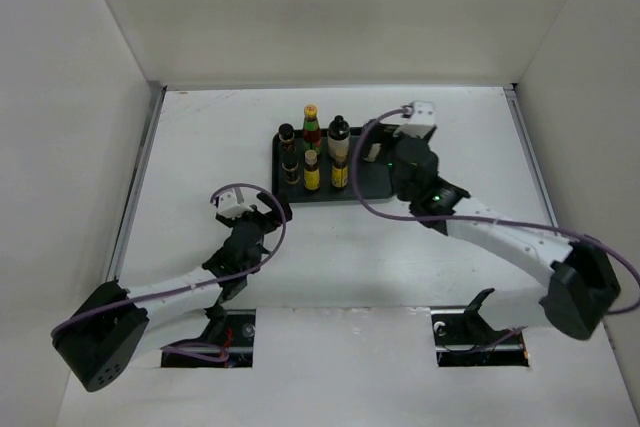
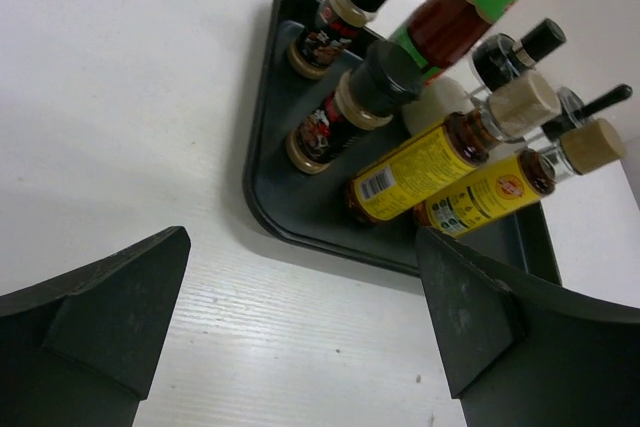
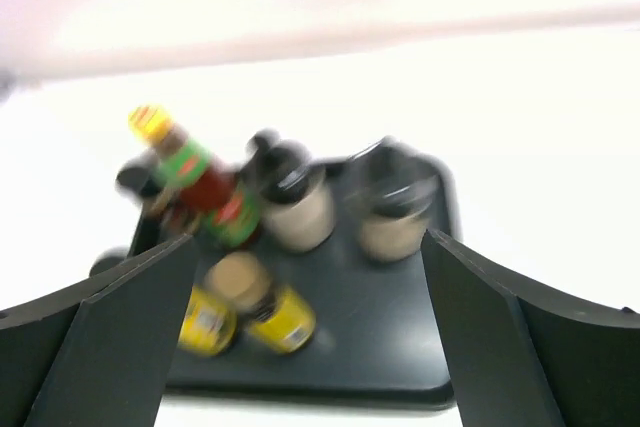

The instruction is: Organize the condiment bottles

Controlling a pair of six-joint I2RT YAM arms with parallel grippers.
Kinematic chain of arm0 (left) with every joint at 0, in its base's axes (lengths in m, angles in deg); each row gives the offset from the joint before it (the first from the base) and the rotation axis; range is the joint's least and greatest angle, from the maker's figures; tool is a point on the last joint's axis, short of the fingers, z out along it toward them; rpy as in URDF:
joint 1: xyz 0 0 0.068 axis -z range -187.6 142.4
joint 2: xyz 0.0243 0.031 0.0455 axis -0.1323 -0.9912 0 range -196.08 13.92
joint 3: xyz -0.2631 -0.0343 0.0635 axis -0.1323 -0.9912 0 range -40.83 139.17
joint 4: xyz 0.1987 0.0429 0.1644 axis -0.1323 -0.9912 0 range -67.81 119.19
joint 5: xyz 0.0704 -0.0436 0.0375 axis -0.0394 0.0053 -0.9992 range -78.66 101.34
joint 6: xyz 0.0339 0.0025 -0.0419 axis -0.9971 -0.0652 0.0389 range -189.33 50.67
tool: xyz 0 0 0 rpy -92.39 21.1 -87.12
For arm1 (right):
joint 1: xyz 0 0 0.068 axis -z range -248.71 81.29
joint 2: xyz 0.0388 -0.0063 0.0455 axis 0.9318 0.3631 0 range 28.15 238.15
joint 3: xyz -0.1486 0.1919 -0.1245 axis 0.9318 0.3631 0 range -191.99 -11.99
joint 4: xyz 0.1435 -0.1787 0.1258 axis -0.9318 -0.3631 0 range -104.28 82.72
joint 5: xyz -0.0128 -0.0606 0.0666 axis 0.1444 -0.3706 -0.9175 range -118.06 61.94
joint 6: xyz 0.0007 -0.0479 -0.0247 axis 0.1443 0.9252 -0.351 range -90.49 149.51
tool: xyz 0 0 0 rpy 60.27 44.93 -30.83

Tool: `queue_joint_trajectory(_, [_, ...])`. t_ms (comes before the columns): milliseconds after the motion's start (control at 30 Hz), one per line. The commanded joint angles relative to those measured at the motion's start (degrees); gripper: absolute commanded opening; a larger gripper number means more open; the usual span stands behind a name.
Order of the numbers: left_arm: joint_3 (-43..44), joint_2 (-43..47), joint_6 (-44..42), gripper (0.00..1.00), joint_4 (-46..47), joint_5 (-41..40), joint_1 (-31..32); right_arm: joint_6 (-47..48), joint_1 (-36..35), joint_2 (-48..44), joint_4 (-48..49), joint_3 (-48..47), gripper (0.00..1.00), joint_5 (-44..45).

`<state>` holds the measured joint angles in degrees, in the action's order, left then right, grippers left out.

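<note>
The condiment bottles stand together on a flat black tray [image 1: 362, 190]. Two short dark jars [image 2: 343, 9] [image 2: 345, 112] are at its left. The green-red bottle [image 1: 311, 124] and a whitish black-capped bottle [image 1: 338, 136] stand at the back. Two yellow-labelled bottles [image 2: 420, 162] [image 2: 490, 192] are at the front. A blurred right wrist view shows two whitish bottles [image 3: 296, 205] [image 3: 394, 213] side by side. My right gripper [image 1: 383, 153] hangs open over the tray's right part, holding nothing. Near the tray's front left corner, my left gripper [image 1: 263, 210] stands open and empty above the table.
White walls [image 1: 70, 97] close in the table on the left, back and right. Purple cables [image 1: 360, 202] loop beside both wrists. Two cut-outs [image 1: 225, 332] at the near edge hold the arm bases.
</note>
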<state>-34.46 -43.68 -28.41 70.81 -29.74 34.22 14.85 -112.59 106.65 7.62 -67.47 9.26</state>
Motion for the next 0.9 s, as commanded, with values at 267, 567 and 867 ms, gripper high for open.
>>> queue_joint_trajectory(267, [9.3,8.6,1.0,1.00,-29.2,1.6,2.2,-14.9,18.2,-12.1,9.1,23.0,1.00,1.8])
queue_joint_trajectory(567, [12.1,15.5,4.4,1.00,-42.9,2.1,9.1,-18.5,20.4,-9.9,10.6,25.4,1.00,1.9])
queue_joint_trajectory(867, [19.9,5.4,4.1,1.00,-43.1,1.7,14.6,-18.5,20.5,-8.4,9.7,24.4,1.00,0.2])
